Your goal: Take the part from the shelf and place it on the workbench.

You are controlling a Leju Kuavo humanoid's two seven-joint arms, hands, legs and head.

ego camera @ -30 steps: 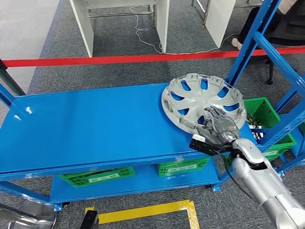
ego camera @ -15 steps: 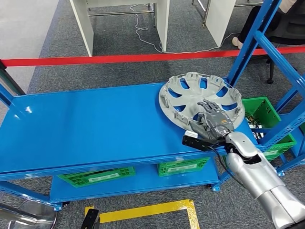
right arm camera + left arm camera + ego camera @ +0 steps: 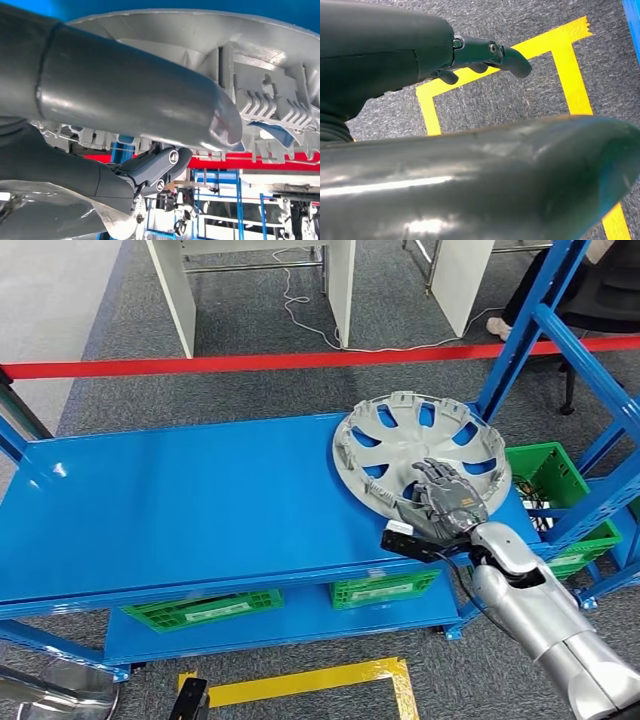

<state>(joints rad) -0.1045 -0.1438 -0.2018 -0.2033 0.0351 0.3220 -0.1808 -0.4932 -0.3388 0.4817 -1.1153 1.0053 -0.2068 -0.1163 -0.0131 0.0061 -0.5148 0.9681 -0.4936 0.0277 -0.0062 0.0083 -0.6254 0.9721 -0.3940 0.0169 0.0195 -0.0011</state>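
Right robot hand [image 3: 445, 502] is open at the near rim of a round silver-grey plastic wheel cover [image 3: 419, 455] on a blue metal shelf [image 3: 189, 500].

Right of centre in the head view, the cover lies at the shelf's right end, its near edge seemingly raised. Thumb and fingers [image 3: 158, 167] are spread apart, not pinching the rim. Judged step: taking the part. Next comes lifting it clear and carrying it to the surface. Left robot hand [image 3: 486, 52] hangs over grey carpet, fingers loosely apart, holding nothing.
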